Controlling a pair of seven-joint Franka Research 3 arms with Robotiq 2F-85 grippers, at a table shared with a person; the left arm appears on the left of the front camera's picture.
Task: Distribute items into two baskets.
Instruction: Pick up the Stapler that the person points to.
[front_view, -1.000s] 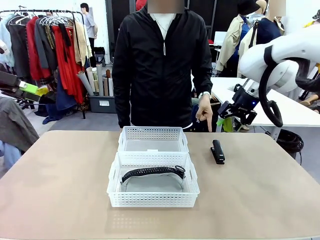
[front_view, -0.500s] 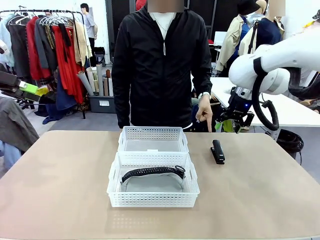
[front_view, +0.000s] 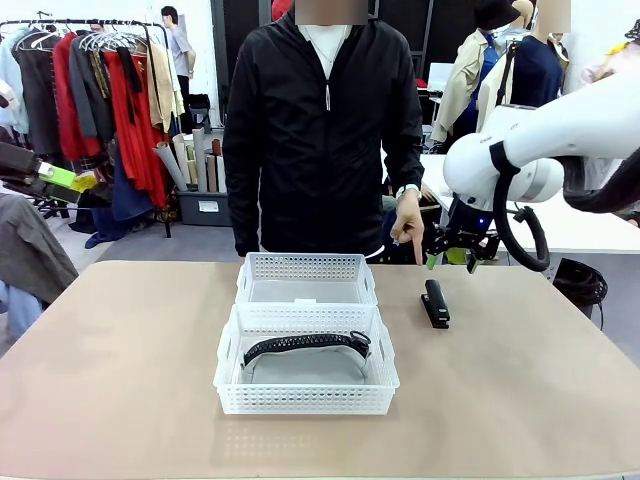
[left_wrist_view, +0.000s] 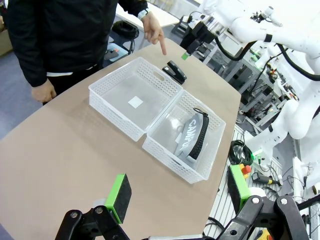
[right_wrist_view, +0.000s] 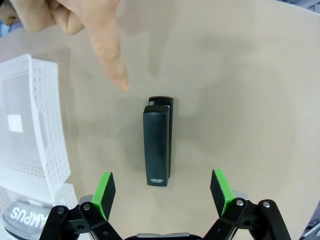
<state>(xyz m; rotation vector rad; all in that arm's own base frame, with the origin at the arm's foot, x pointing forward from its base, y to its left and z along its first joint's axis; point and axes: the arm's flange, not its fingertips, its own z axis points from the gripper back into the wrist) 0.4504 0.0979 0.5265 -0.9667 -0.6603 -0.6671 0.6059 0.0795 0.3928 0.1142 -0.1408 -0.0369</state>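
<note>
Tabletop (front_view: 120, 380) unchanged; right fingers (right_wrist_view: 104, 196) (spread wide) have swung nearer the stapler (right_wrist_view: 157, 145).

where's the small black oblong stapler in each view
Front view: small black oblong stapler right of the far white lattice basket.
Left wrist view: stapler top centre, beside that basket.
Right wrist view: stapler centre, ahead of the right gripper.
Shared landmark: the person's pointing hand beside it.

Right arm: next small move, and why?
Probably lower the right gripper straight down onto the stapler: its open jaws frame the stapler from above, the person's hand points at it, and it lies on the table beside the far basket.
</note>
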